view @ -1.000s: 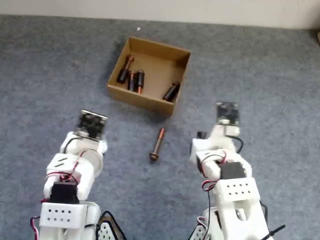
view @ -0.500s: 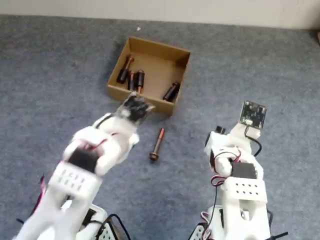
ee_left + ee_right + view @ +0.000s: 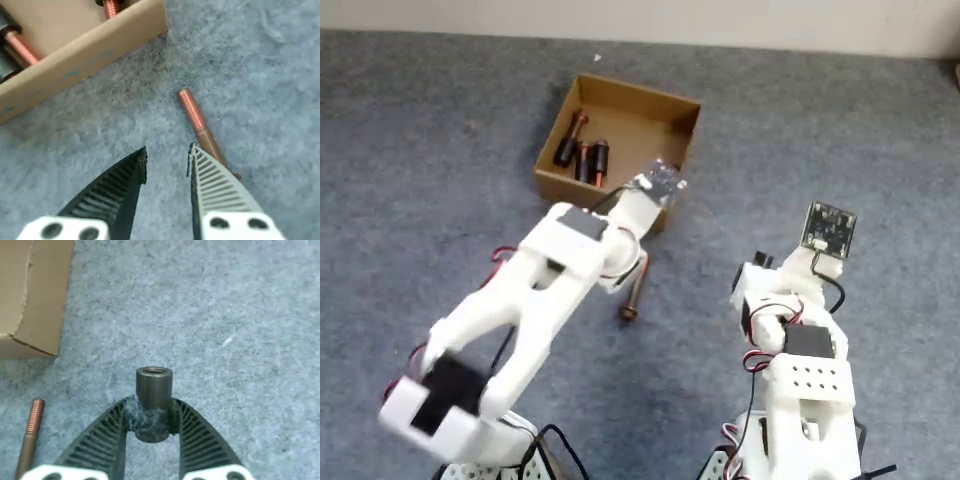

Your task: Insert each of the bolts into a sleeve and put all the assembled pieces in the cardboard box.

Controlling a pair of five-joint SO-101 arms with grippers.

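— While the left gripper (image 3: 168,150) hangs low over the gray carpet (image 3: 820,130), how do its jaws stand?

— Parted by a moderate gap, with only carpet between them. The loose bolt (image 3: 197,125) lies flat just to one side of that gap, and its lower shaft runs under the paler finger. Whether that finger touches it cannot be told.

— And where does the bolt lie relative to the cardboard box (image 3: 620,205)?

— Just in front of the box's near wall, on the carpet, between the two arms. Its threaded end points toward the box. Several assembled pieces (image 3: 582,155) lie inside the box.

— What of the right gripper (image 3: 151,407)?

— Its jaws are narrowed around a dark sleeve (image 3: 154,390), pinching its lower part. The sleeve stands out past the fingertips, its open bore showing. That gripper is held above the carpet, well apart from the box corner, with the bolt off to the side.
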